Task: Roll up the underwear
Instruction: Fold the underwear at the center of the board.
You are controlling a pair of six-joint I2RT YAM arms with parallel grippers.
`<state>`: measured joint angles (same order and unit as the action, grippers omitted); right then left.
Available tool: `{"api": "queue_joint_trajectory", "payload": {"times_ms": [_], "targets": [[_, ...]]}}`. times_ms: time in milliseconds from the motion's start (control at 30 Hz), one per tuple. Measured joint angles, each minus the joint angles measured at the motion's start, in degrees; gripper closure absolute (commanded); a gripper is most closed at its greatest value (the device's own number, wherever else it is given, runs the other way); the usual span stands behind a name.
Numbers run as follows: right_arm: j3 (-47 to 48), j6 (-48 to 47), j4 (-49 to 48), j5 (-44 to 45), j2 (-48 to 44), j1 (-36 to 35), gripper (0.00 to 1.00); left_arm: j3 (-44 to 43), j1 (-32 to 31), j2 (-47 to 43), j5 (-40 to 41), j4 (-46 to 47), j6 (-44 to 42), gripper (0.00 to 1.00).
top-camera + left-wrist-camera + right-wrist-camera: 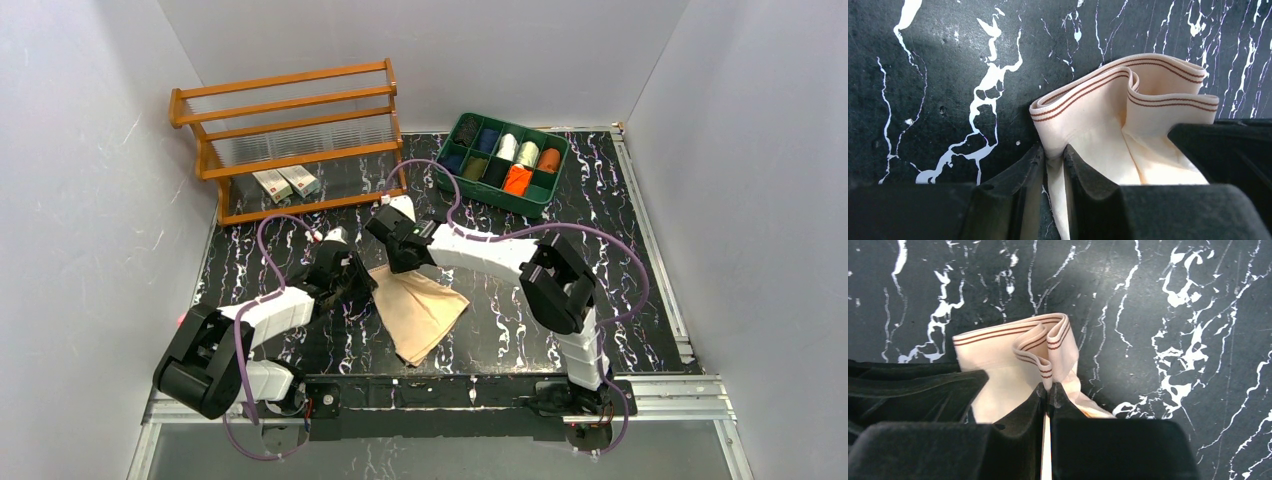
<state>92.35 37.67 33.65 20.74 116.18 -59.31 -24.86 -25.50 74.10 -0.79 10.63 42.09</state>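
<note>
The pale tan underwear point(420, 310) lies folded on the black marbled table, its striped waistband end lifted and bunched between both grippers. My left gripper point(352, 283) is closing on the waistband's left corner; the cloth point(1118, 135) is between its fingers point(1023, 172). My right gripper point(400, 258) is shut on the waistband's right corner, with the cloth point(998, 347) pinched at its fingertips point(1060, 395). The bright orange underwear point(516, 180) sits as a roll in the green tray point(455, 187) at the back right.
A wooden rack point(290, 140) stands at the back left with two small boxes point(285, 183) on its bottom shelf. The green tray holds several dark, white and dull orange rolls. Grey walls close in the table on three sides.
</note>
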Motion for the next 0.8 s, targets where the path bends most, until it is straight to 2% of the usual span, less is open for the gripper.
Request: {"api": "queue_joint_trajectory", "payload": {"times_ms": [533, 800], "targets": [[3.5, 4.2, 0.4, -3.7, 3.6, -3.4, 0.86, 2.6, 0.0, -1.8, 0.5, 2.3, 2.3, 0.86], [4.0, 5.7, -2.5, -8.9, 7.6, -3.4, 0.73, 3.4, 0.0, -2.6, 0.6, 2.5, 3.0, 0.87]]}}
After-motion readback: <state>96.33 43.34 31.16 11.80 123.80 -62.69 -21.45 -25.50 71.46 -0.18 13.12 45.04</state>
